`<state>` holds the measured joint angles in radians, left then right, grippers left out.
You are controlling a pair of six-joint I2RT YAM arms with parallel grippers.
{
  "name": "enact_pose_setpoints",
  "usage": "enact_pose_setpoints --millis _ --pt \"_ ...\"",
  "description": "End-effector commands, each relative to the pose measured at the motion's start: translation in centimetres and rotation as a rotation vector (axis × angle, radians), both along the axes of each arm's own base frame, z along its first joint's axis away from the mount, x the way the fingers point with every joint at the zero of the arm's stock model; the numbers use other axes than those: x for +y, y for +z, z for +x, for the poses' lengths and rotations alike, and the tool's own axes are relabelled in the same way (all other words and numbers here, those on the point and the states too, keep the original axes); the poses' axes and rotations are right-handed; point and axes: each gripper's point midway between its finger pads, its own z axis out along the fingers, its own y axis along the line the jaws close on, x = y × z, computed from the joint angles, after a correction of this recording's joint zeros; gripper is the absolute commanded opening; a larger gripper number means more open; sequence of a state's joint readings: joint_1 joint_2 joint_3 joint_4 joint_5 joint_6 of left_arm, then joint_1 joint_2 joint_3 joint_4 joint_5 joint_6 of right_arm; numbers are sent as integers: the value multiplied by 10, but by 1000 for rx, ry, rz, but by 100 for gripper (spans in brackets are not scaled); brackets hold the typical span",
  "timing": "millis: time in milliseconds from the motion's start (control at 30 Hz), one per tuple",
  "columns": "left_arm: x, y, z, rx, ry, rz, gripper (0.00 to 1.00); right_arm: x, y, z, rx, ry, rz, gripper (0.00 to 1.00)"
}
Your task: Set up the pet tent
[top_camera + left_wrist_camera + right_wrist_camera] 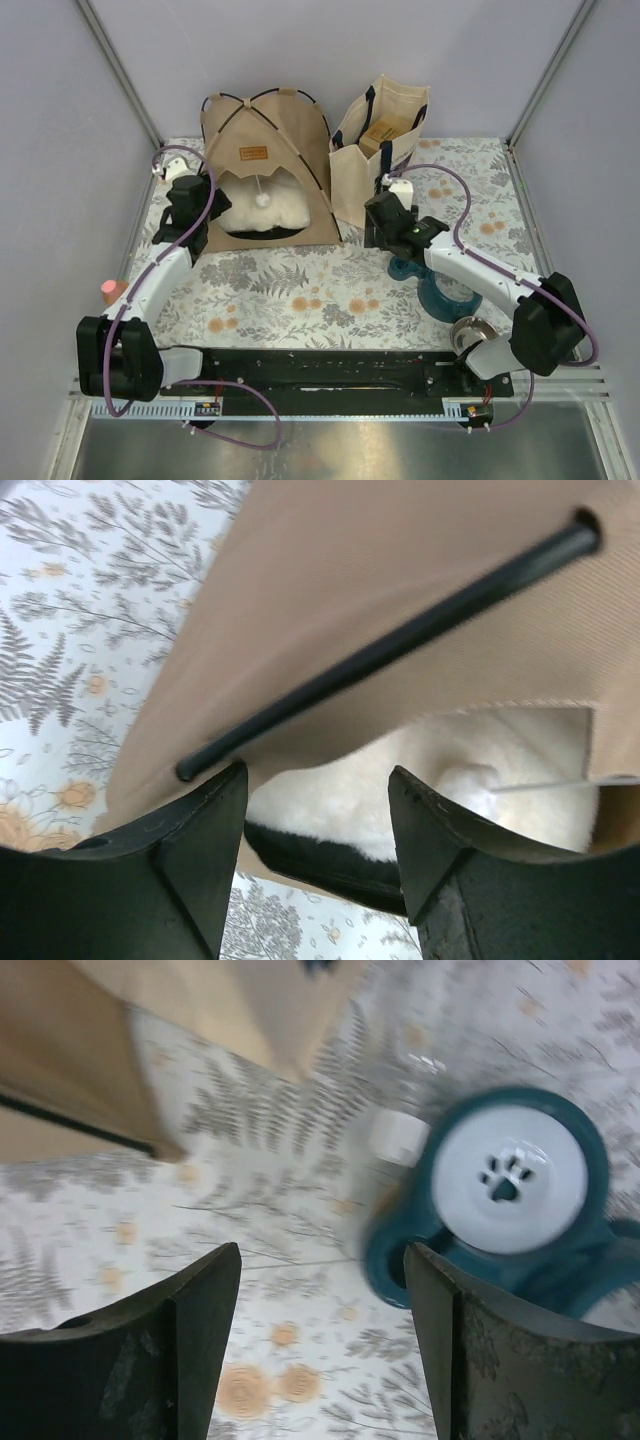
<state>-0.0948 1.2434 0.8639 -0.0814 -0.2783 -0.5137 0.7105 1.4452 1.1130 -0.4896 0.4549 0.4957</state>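
As the pet tent [265, 165] seems set up, upper centre, the left arm [160, 270] jaws are released beside its pole [390, 645]. The right arm [480, 270] jaws gape empty.

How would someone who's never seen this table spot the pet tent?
Look to the far edge of the flower-patterned table, by the back wall, where two tan cloth things stand side by side. The pet tent is the left one: unlike the tote bag with dark handles, it is a dome with thin black poles, an arched doorway and a white pillow inside.
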Motion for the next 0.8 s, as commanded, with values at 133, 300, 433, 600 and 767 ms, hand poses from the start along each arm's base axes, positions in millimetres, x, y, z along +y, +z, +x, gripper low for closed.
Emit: enact_pose_setpoints --millis 133,300,433,600,767 --pt "-70 25 -27 -65 -292 -206 64 -92 -24 -4 66 -257 -119 78" --pt "-79 29 -66 -65 -340 -266 70 -118 -10 -12 5 -374 -112 80" --pt "-67 32 -89 -39 -301 -227 79 -148 -23 -26 28 -499 -101 80" --pt "-58 40 -107 -43 -281 -190 87 -162 -51 -39 117 -561 -35 76" --pt "-56 37 -112 -37 -280 -179 90 -150 -65 -39 183 -515 -14 51"
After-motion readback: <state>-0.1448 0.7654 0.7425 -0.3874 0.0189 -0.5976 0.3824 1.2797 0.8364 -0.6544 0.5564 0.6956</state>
